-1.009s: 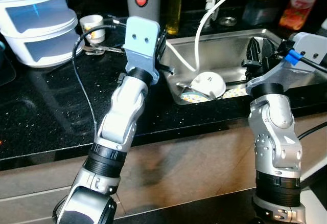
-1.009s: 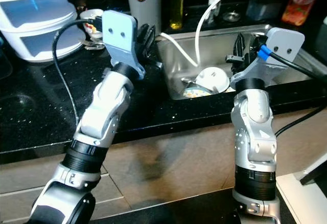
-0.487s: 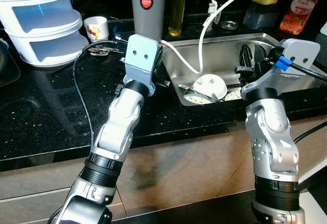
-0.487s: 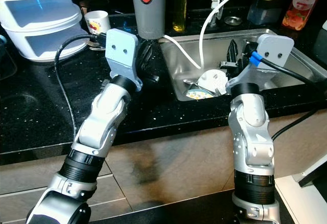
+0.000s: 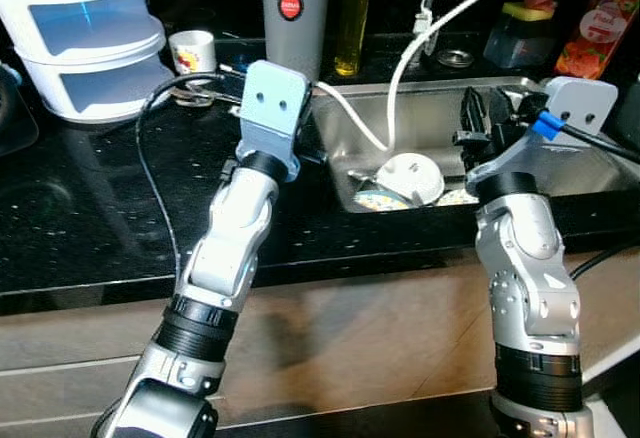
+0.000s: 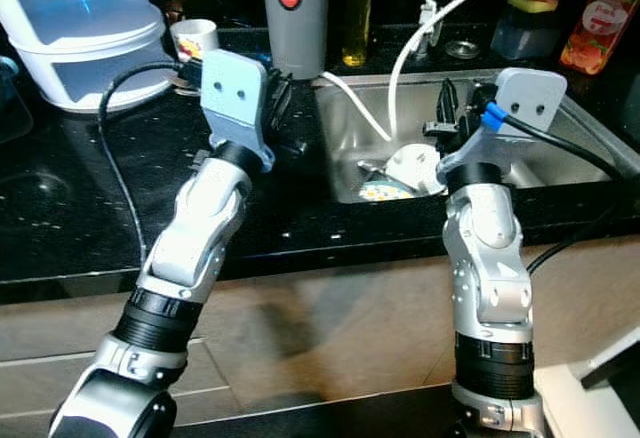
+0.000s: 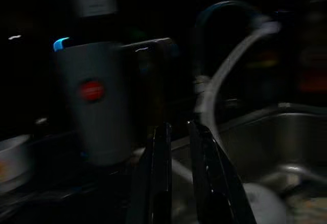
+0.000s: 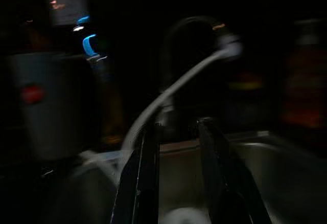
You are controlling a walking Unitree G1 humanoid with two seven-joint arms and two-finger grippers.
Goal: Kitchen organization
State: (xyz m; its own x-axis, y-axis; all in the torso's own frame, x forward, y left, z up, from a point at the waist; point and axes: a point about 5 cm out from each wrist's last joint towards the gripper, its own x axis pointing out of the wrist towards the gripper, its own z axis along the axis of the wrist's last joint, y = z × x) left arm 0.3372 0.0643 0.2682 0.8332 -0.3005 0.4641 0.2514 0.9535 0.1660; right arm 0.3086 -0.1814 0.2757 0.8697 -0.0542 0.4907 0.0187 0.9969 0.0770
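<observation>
A steel sink [image 5: 500, 88] is set in the black counter. It holds a white bowl [image 5: 412, 173] turned over beside a patterned plate [image 5: 378, 199]. A white hose [image 5: 440, 18] curves down into the basin. My left gripper [image 6: 278, 90] hovers over the counter at the sink's left rim, in front of a grey canister [image 5: 292, 8] with a red dot. Its fingers [image 7: 161, 173] are a narrow gap apart and hold nothing. My right gripper [image 5: 480, 123] hangs over the sink, right of the bowl, open and empty [image 8: 176, 127].
Stacked white plastic containers [image 5: 80, 38] and a small cup [image 5: 192, 50] stand at the back left. An oil bottle [image 5: 348, 18], a dark sponge holder [image 5: 520, 33] and a red packet [image 5: 600, 28] line the back. A black cable [image 5: 150, 158] loops over the counter.
My left wrist has stayed about where it was. The right wrist has hardly moved over the sink. The camera view has moved slightly; the dishes lie as before.
</observation>
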